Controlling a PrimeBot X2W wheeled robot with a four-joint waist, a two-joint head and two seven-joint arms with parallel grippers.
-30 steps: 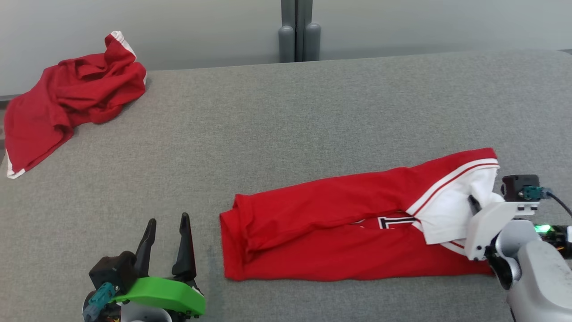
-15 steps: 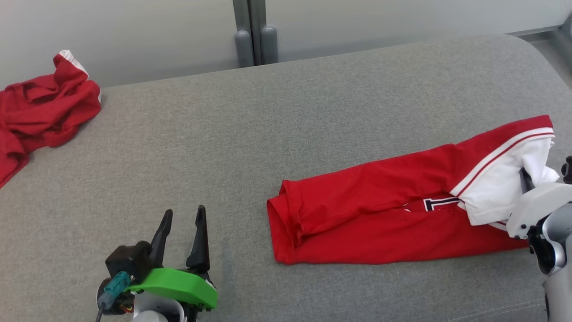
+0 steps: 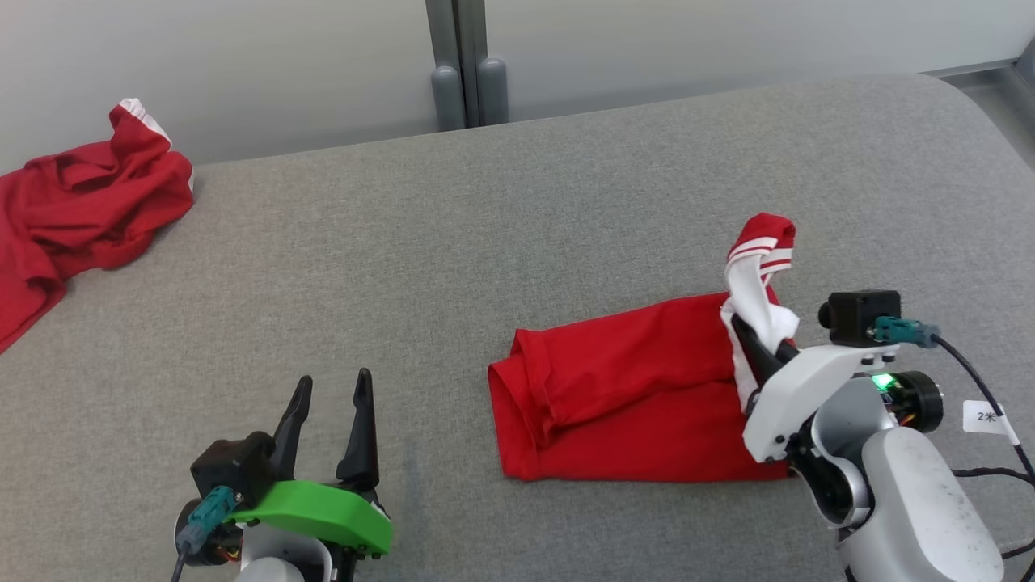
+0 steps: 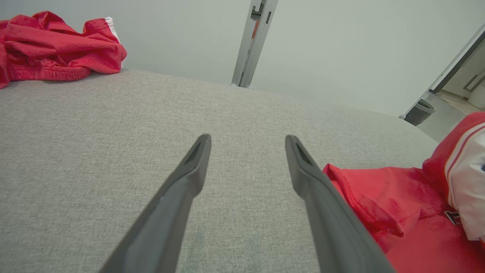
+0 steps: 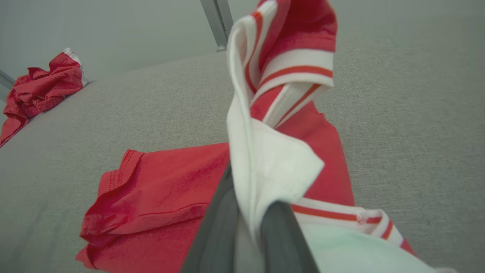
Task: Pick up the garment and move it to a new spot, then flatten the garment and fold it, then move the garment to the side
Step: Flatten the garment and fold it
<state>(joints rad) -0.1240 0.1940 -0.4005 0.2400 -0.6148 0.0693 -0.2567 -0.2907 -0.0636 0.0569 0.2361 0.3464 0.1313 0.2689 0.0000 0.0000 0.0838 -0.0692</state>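
**Right fingers clamped on the garment's white end; left fingers spread and empty**

At the far left corner of the grey cushion you had a crumpled red cloth with a white trim, heaped at the far edge and spilling over the left side.

Near the front edge, left of the middle, your left gripper sat low over bare cushion. Its fingers were spread wide with nothing between them, pointing toward the far edge. In the left wrist view the garment's folded hem lay just beside the finger on the right side, and whether they touched could not be told.

Right of the middle, toward the front edge, lay the garment itself: red, doubled lengthwise into a band, its left end a stacked fold flat on the cushion.

At the band's right end your right gripper had its fingers closed on the white part of the cloth. The right wrist view showed the white fabric pinched between the two dark fingers. Above them the striped end, red with white bands, stood raised off the cushion and curled over at the top, while the rest of the garment lay flat.
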